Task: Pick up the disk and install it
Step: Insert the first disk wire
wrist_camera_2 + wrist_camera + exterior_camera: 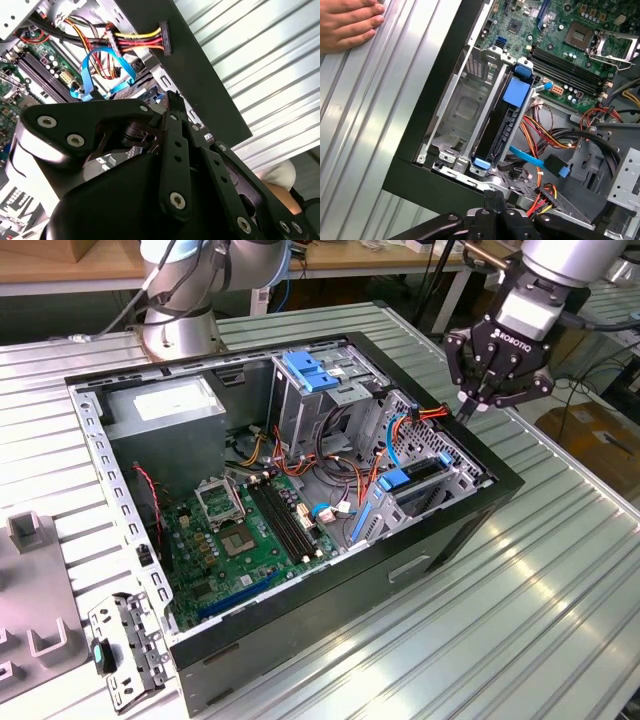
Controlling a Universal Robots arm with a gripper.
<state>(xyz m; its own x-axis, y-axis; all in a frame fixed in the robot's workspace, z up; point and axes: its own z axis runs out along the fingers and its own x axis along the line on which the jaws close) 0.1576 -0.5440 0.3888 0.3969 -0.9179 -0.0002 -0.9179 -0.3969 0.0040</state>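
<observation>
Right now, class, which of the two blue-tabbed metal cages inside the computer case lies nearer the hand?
The low cage at the case's edge, on the exterior view's right, near the hand; the tall cage stands farther off, mid-case.

A ribbed silver metal table (pixel 560 570) spreads across the foreground, bright glare streaking its slats. Behind it runs a wooden workbench (pixel 60 270) on white legs (pixel 452 290). A brown cardboard box (pixel 590 435) lies beyond the table at the exterior view's right.
</observation>
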